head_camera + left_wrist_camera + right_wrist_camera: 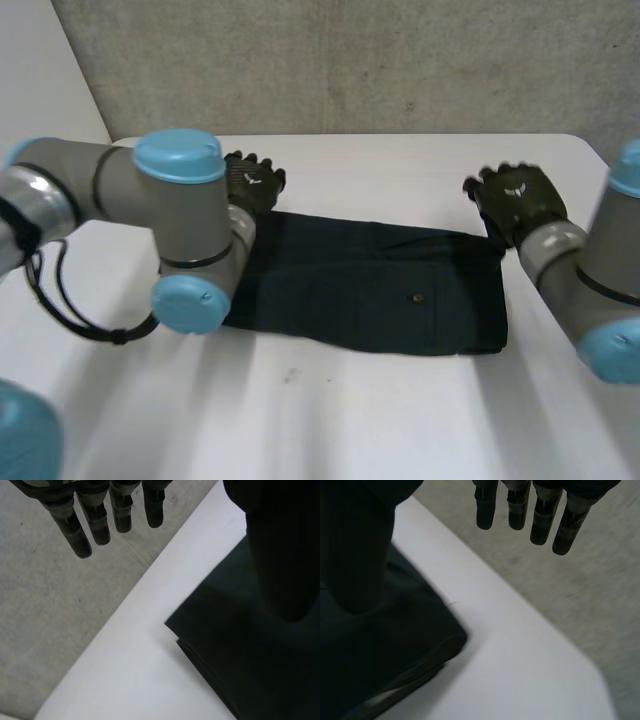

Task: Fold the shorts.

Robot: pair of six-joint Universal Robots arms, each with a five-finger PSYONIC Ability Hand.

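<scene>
Shorts (pixel 380 290), dark, doubled into one long band, to judge by the layered edges at the corner under the left wrist camera (pixel 240 655). Lie flat across the middle of the white table (pixel 350 420), long side running from arm to arm, bare tabletop on the near side. Carry a small pale stud (pixel 417 297) toward the right end. Hidden at the left end behind the left arm's elbow (pixel 195 255), bent low over the cloth.

Farther out, at the band's far left corner, left hand (pixel 250 185). Hangs just over that corner, fingers (pixel 122 515) straight and slightly apart, reaching toward the table edge, thumb (pixel 277 555) above the fabric. Grips nothing; cannot tell whether the thumb touches the cloth.

Mirrored at the far right corner by the right hand (pixel 515 200). Fingers (pixel 517 510) likewise straight, a little spread, empty; thumb (pixel 355 555) poised over the shorts' rounded corner.

Reads as a matched placement, one hand per far corner, presumably to take both ends together and keep the band square for the next fold. Seems to call for closing thumb against fingers on the top layers only, without dragging the stack askew.

Beyond the hands, the table's far edge, then grey floor (pixel 50 630).
</scene>
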